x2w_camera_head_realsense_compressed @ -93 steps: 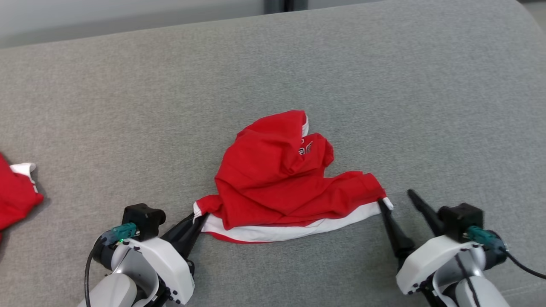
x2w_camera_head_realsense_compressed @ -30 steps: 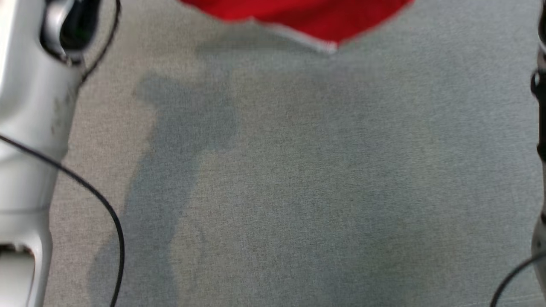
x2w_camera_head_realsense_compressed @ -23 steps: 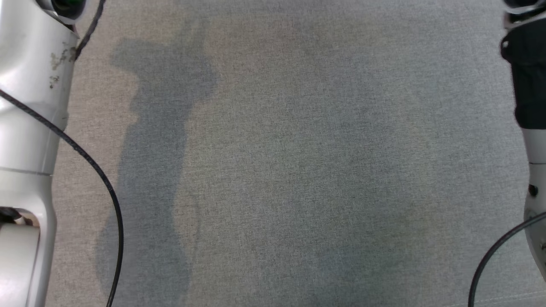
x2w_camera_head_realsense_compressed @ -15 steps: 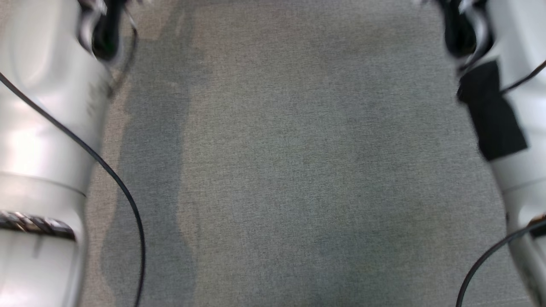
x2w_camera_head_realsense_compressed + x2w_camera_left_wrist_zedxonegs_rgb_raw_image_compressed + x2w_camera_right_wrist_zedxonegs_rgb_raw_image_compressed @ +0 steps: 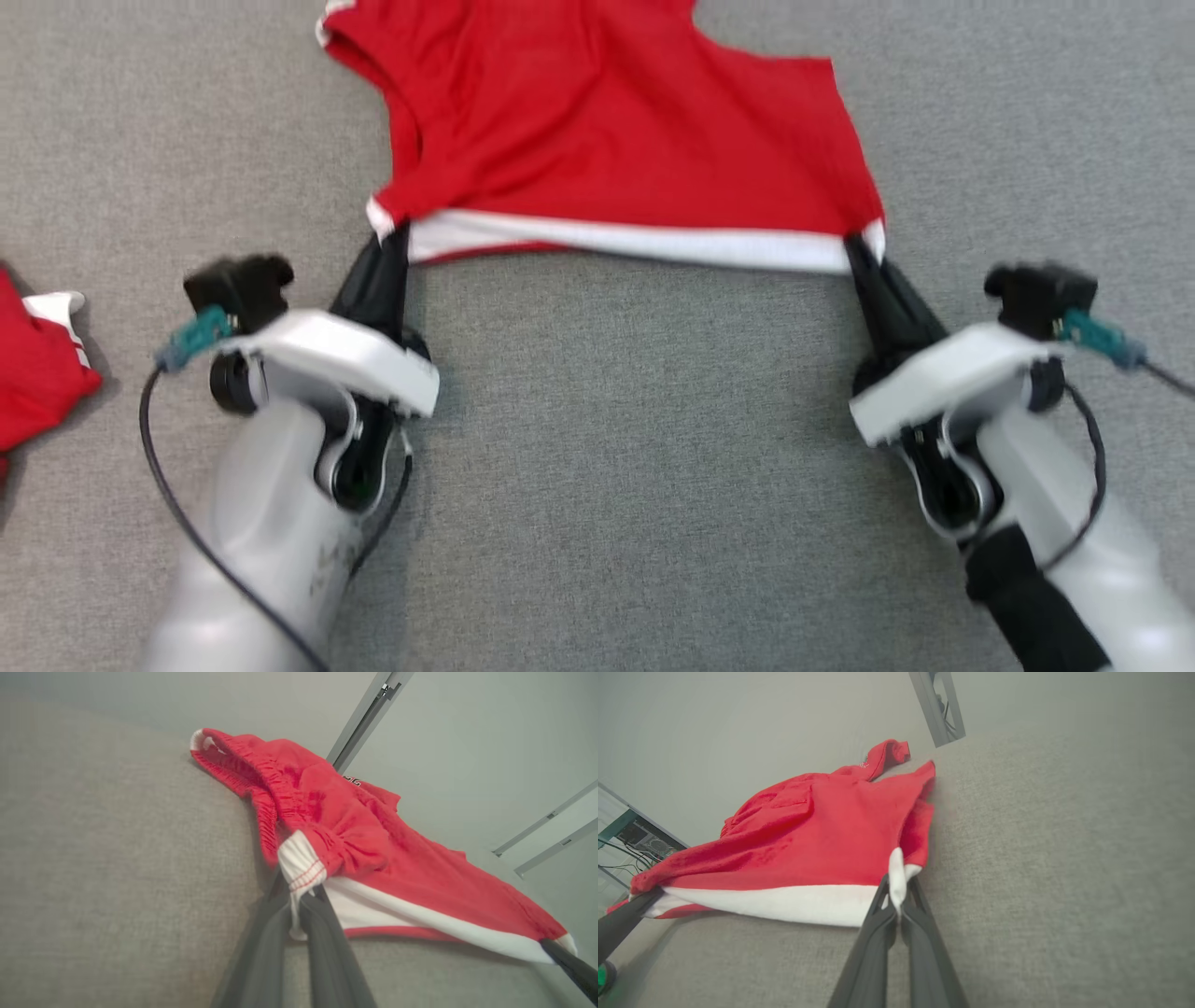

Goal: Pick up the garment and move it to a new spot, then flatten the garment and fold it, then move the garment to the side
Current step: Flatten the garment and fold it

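**Item 1: garment** (image 5: 616, 140). Red cloth with a white band along its lower edge. It sits at the upper centre of the head view, spread on the grey cushion (image 5: 635, 448), and its top is cut off by the upper edge of the frame. The white band is stretched between the two grippers. The left wrist view shows a gathered, elastic-looking hem at the upper left, plus some lettering too small to read.

**Item 2: left gripper** (image 5: 385, 245). Centre left of the head view, pointing up the frame. It is clamped on the garment's lower-left corner. In the left wrist view, the white corner is pinched between the dark fingers (image 5: 324, 952) at bottom centre.

**Item 3: right gripper** (image 5: 857, 254). Centre right of the head view, pointing up and slightly left. It is clamped on the garment's lower-right corner. In the right wrist view, a fold of the white band stands pinched between the fingers (image 5: 922, 952) at bottom centre.

**Item 4: second red cloth** (image 5: 33, 383). Left edge of the head view, with a white patch. It is partly cut off by the frame and lies well apart from the garment.

**Item 5: teal plug** (image 5: 191, 331). On the left wrist housing, centre left of the head view.
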You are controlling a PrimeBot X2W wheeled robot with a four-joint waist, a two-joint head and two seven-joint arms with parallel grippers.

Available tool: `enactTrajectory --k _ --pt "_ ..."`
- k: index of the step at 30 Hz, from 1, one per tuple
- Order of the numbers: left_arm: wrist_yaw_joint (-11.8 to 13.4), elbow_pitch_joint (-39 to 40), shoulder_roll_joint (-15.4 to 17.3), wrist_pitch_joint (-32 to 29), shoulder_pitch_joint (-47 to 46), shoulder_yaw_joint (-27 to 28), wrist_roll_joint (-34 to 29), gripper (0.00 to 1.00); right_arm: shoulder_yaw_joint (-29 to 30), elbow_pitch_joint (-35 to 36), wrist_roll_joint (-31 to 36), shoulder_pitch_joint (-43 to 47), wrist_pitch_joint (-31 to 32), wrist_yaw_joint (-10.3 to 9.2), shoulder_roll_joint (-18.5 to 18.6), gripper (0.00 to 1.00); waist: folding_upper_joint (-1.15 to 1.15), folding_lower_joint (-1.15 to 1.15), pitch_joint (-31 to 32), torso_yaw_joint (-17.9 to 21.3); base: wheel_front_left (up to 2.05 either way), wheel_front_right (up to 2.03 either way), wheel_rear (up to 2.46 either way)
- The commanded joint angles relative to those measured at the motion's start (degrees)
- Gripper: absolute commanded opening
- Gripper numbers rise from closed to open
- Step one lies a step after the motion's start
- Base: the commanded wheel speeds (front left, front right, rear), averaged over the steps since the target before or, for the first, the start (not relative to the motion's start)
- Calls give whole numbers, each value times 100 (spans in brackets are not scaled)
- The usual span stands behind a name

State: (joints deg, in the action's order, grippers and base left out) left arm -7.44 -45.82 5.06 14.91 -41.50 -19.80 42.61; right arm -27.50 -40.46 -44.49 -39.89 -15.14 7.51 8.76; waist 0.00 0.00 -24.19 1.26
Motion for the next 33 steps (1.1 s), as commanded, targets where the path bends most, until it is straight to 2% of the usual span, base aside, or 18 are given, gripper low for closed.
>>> enactTrajectory --k 1,6,10,11,16,22,29,33 --pt "-2 260 94 30 392 45 22 0 49 258 -54 586 0 -4 136 0 0 0 147 21 0 0 0" --pt "11 1035 248 26 1418 56 -135 0 397 985 246 1624 -3 -11 385 0 0 0 448 -2 0 0 0" --pt "225 1833 436 20 2259 20 -284 0 768 1527 521 2392 27 -17 428 0 0 0 714 -14 0 0 0" --pt "225 1833 436 20 2259 20 -284 0 768 1527 521 2392 27 -17 428 0 0 0 714 -14 0 0 0" --pt "676 3048 661 -266 3289 -51 -345 0 1373 2389 936 3389 480 -18 335 0 0 0 953 -46 0 0 0" --pt "1224 4451 838 -797 4221 -156 -345 0 2024 3630 1469 4388 1411 -16 -53 0 0 0 1123 -47 0 0 0" --pt "1568 5317 997 -1168 4612 -129 -325 0 2570 4653 1718 4724 2224 -16 -250 0 0 0 1131 -48 0 0 0" --pt "1531 5528 1037 -1270 4391 -123 -293 0 2748 4947 1722 4408 2373 -16 -290 0 0 0 979 -92 0 0 0"
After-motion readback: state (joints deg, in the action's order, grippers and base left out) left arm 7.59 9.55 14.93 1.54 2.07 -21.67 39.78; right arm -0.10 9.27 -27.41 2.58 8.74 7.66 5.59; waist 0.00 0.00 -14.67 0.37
